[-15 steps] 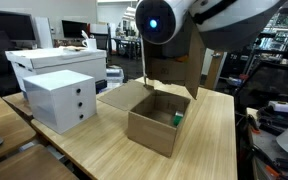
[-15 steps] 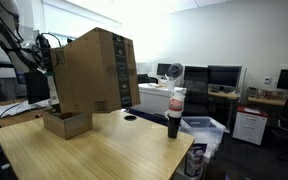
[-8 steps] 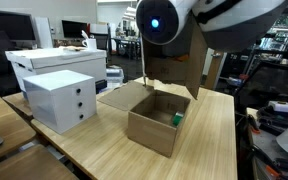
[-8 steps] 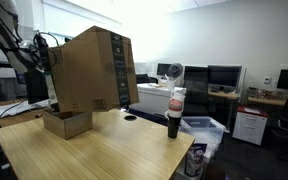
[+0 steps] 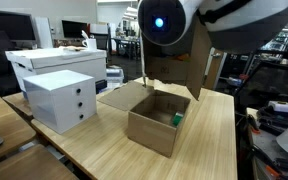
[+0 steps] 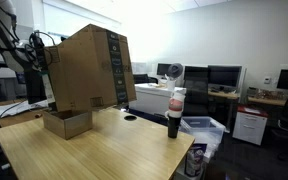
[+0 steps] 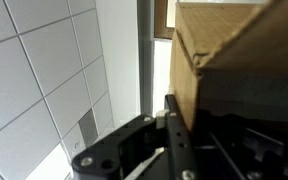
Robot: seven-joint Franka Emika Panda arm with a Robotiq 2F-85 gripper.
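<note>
Wooden table (image 6: 104,155) is carrying everything here except the large cardboard box, and it is showing in both exterior views (image 5: 89,145).

Large cardboard box (image 6: 89,65) is hanging tilted over the far left end of the table and is rising well above the small open box (image 6: 67,123) in front of it. In an exterior view it is showing as a brown wall (image 5: 179,72) behind the small open box (image 5: 154,125).

Robot arm (image 6: 24,50) is reaching in at the large box's left edge. Seen from the opposite side, its blue-lit joint (image 5: 162,20) is filling the top of the frame.

White drawer unit (image 5: 62,98) is sitting beside the small open box, apart from it, with a white lidded carton (image 5: 54,60) behind it.

Dark drink bottle (image 6: 174,112) is standing near the right table edge, well apart from both boxes.

Green item (image 5: 178,118) is lying inside the small open box, against its side wall (too small to identify).

Gripper (image 7: 172,122): the jaws are pressing together, pinching the thin edge of the large cardboard box (image 7: 234,50). In the wrist view the box's bulk is lying just above and to the right of the fingers, with ceiling tiles (image 7: 44,80) behind. The exact contact line is sitting in shadow.
</note>
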